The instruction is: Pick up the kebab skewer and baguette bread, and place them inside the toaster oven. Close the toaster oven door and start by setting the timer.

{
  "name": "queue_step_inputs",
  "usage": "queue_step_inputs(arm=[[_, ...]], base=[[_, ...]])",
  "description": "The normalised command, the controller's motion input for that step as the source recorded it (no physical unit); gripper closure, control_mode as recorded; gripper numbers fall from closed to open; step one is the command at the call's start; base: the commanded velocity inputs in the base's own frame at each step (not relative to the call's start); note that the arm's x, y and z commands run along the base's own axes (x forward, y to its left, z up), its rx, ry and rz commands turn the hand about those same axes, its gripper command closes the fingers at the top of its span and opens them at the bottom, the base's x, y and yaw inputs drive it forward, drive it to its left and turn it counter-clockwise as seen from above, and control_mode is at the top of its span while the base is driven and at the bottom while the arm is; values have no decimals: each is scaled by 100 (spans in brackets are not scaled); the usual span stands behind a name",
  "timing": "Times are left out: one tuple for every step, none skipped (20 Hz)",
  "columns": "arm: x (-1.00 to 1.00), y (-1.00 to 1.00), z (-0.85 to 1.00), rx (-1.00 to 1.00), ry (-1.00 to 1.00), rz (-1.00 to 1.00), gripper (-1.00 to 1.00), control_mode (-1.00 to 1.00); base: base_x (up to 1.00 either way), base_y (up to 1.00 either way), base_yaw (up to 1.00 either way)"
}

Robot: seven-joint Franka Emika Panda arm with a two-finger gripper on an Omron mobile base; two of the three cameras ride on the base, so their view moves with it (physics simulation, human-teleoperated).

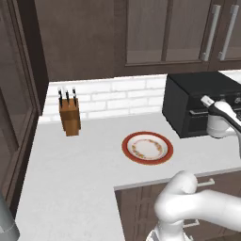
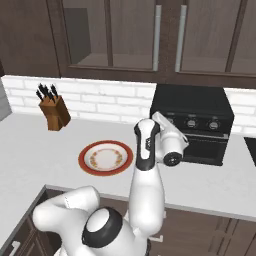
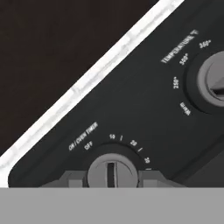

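We are right up at the front of the toaster oven (image 2: 192, 131), and our gripper (image 3: 112, 180) is on the timer knob (image 3: 112, 171). In the hand view the round grey knob sits between our two dark finger tips (image 3: 70, 180), one on each side, so the fingers look pinched on the knob and not spread wide. The raised bar on the knob runs straight up and down in this view, and it points near the number 10. The small numbers curve away to the right of it, so we think the next move is a twist that way, with the hand staying put. A second knob, the temperature knob (image 3: 214, 85), sits well apart, up and to the right.

From the base views, the black toaster oven stands on the pale counter (image 1: 70, 164), against the white brick wall (image 1: 117, 96). Its door (image 2: 202, 147) looks shut. We cannot see the kebab skewer or the baguette bread, so we guess they are inside. The red-rimmed plate (image 1: 147, 147) lies near the oven, to its left, with no food on it. The wooden knife block (image 1: 69, 115) stands well apart, farther left. Dark cupboards (image 2: 150, 35) hang above.
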Motion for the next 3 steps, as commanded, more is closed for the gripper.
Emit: queue_step_inputs(arm=[[0, 0, 0, 23, -4, 0, 100, -100], [0, 0, 0, 23, -1, 0, 100, -100], [0, 0, 0, 25, 0, 0, 100, -100]], base=[[0, 0, 0], [0, 0, 0], [0, 0, 0]])
